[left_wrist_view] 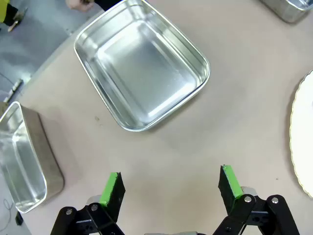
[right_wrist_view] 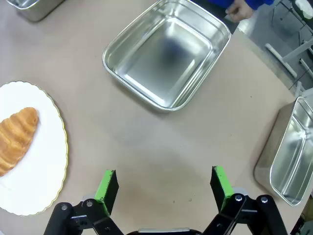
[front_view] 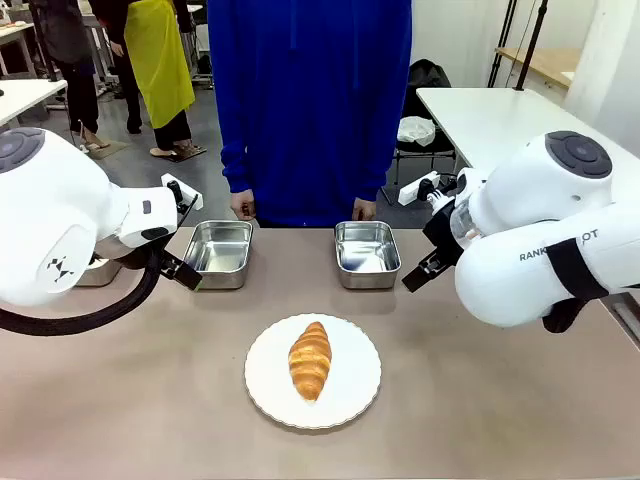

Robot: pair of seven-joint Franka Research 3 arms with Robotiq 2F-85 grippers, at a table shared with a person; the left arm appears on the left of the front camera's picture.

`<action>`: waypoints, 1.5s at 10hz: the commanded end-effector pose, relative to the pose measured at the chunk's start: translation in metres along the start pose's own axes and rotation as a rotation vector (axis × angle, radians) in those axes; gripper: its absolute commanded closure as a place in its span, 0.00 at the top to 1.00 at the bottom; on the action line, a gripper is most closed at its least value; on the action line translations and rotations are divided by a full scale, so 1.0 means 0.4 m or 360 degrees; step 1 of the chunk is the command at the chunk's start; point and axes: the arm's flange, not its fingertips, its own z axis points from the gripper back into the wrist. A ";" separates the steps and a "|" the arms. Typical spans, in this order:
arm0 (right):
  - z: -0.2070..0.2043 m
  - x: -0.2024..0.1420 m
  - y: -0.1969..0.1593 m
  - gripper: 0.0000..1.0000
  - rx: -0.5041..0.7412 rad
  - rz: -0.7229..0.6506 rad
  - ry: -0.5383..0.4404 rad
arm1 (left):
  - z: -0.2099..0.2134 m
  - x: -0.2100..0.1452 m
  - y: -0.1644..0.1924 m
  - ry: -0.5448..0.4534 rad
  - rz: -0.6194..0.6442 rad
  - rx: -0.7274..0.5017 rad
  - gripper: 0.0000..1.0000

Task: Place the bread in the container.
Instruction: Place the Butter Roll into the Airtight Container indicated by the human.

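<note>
Bread [front_view: 310, 359] lies on the plate [front_view: 352, 397], centred on the tabletop [front_view: 150, 410], long axis toward the person [front_view: 310, 100], about midway between both arms — left fingers [left_wrist_view: 111, 190] and right fingers [right_wrist_view: 107, 188] spread wide, empty.

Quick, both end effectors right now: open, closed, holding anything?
Left end effector: open, holding nothing.
Right end effector: open, holding nothing; the bread lies on the plate.

Bread [front_view: 310, 358] on plate [front_view: 352, 398] (container [front_view: 367, 247] empty)
</note>
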 end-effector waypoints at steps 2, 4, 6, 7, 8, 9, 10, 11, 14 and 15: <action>0.000 0.000 0.000 1.00 0.0000 0.0000 0.0000 | 0.000 0.000 0.000 -0.0001 0.0000 0.0000 1.00; 0.000 0.000 0.000 1.00 0.0000 0.0000 0.0000 | 0.000 0.000 0.000 -0.0001 0.0000 0.0000 1.00; 0.000 0.000 0.000 1.00 0.0000 0.0000 0.0000 | 0.000 0.000 0.000 -0.0001 0.0000 0.0000 1.00; 0.000 0.000 0.000 1.00 0.0000 0.0000 0.0000 | 0.000 0.000 0.000 -0.0001 0.0000 0.0000 1.00; 0.000 0.000 0.000 1.00 0.0000 0.0000 0.0000 | 0.000 0.000 0.000 -0.0001 0.0000 0.0000 1.00; 0.000 0.000 0.001 1.00 -0.0001 0.0004 0.0001 | 0.000 0.000 -0.001 0.0000 -0.0001 -0.0001 1.00; 0.043 0.047 -0.031 1.00 0.0009 0.0006 -0.0037 | 0.051 0.032 0.013 -0.0021 -0.0029 -0.0104 1.00; 0.100 0.096 -0.074 1.00 0.0034 -0.0026 -0.0078 | 0.116 0.080 0.047 -0.0039 -0.0061 -0.0178 1.00; 0.265 0.149 -0.236 1.00 0.0166 -0.0047 -0.0204 | 0.250 0.186 0.175 0.0017 -0.0220 -0.0366 1.00; 0.302 0.133 -0.300 1.00 0.0248 0.0005 -0.0240 | 0.274 0.193 0.232 0.0016 -0.0286 -0.0480 1.00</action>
